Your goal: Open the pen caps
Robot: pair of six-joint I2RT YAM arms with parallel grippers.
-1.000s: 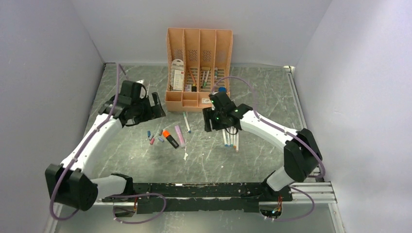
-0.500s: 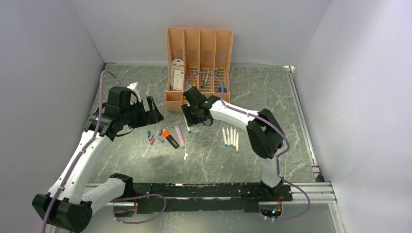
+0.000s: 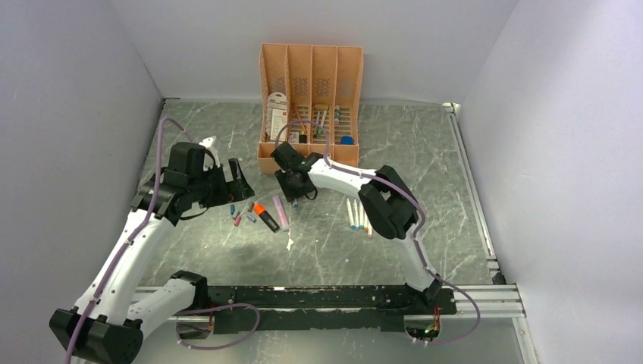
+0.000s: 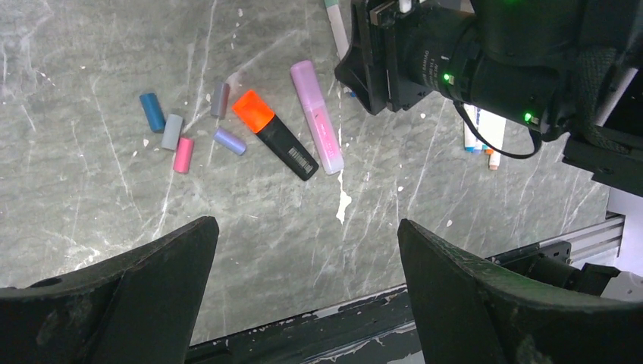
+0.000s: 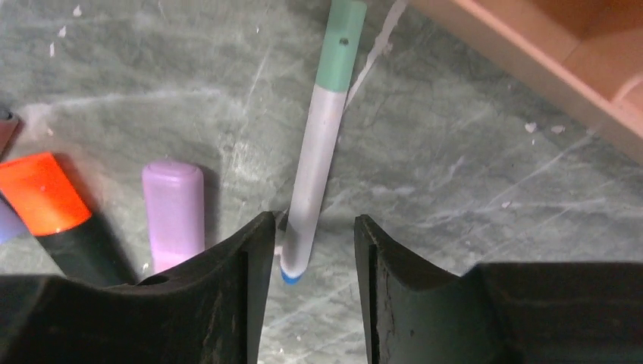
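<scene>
— Where is the left hand [image 4: 305, 227]?
— Above the left part of the grey surface [image 3: 425, 163], fingers spread wide with nothing between them. Under it lie five loose caps: a blue cap [image 4: 152, 111], a grey cap [image 4: 172, 130] and a pink cap [image 4: 183, 155] close together, then a second grey cap [image 4: 220, 98] and a lilac cap [image 4: 229, 141].
— And the thick pens?
— Just right of those caps is a black highlighter [image 4: 292, 152] with its orange cap [image 4: 252, 110] on. A pink highlighter [image 4: 317, 125] lies alongside it.
— The right hand?
— The right hand [image 5: 312, 227] is low over the surface, in front of the peach organizer [image 3: 311, 106]. Its fingers are partly closed, one on either side of the blue-tipped end of a slim white marker [image 5: 322, 167]. One finger looks to be touching it, but a gap shows on the other side, so it isn't clamped. The green cap [image 5: 341, 45] sits on the marker's far end, toward the organizer.
— Anything further right?
— A row of white markers [image 3: 353, 214], side by side, apart from that hand.
</scene>
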